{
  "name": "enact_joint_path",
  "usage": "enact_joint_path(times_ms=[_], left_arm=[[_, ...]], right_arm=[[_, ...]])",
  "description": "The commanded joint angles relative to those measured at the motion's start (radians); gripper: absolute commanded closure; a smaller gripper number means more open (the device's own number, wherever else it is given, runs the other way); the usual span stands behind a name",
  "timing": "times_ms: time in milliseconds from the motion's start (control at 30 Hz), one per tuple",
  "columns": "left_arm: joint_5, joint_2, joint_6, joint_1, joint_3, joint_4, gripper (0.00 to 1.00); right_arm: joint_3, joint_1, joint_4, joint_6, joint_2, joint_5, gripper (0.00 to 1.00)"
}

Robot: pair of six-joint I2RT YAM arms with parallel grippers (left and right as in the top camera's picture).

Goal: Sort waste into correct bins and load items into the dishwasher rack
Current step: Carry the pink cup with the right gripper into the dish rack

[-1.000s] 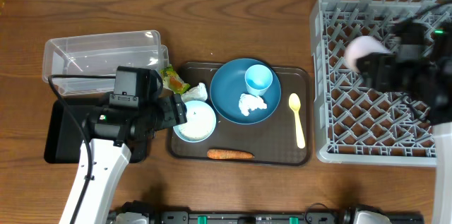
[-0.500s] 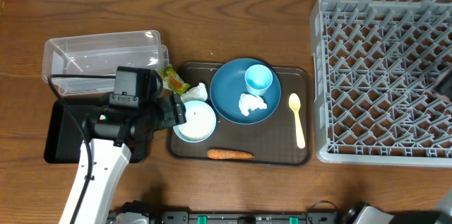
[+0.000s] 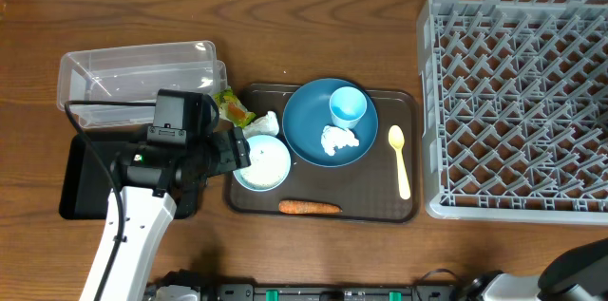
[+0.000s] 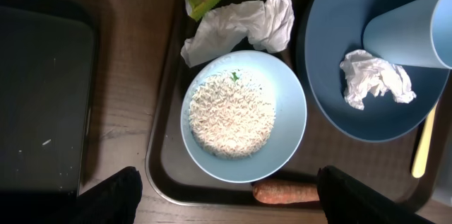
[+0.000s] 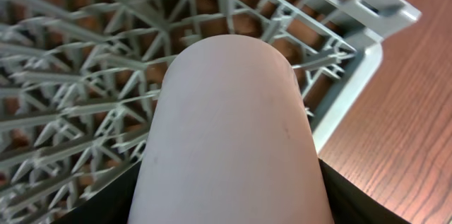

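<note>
L gripper hangs spread wide over the light blue bowl, which holds 1 heap of rice grains. R gripper pinches the 1 pink cup above a corner of the rack. On the brown tray I count 2 tissues. Tissue no. 1 is on the plate beside the cup. Tissue no. 2 is just beside the wrapper. Also 1 carrot and 1 spoon. 2 bins at left: clear tub, black tray.

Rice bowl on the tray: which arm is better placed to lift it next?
Left. The left gripper hangs open right above the rice bowl, fingers spread wide; the right gripper holds a pink cup over a corner of the rack.
</note>
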State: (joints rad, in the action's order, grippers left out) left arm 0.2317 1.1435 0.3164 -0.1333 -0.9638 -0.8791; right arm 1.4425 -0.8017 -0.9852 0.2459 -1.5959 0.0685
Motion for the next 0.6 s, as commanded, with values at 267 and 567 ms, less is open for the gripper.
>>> enact_joint_path(times_ms=[267,567], left_arm=[[-0.013,-0.005,-0.009,0.004,-0.009,-0.003,0.18],[-0.012,-0.005,-0.009,0.004,-0.009,-0.003,0.18]], right_arm=[[0.01,-0.052,0.003,0.031,-0.135,0.019,0.75],[0.01,-0.076,0.036,0.031,-0.164,0.009,0.68]])
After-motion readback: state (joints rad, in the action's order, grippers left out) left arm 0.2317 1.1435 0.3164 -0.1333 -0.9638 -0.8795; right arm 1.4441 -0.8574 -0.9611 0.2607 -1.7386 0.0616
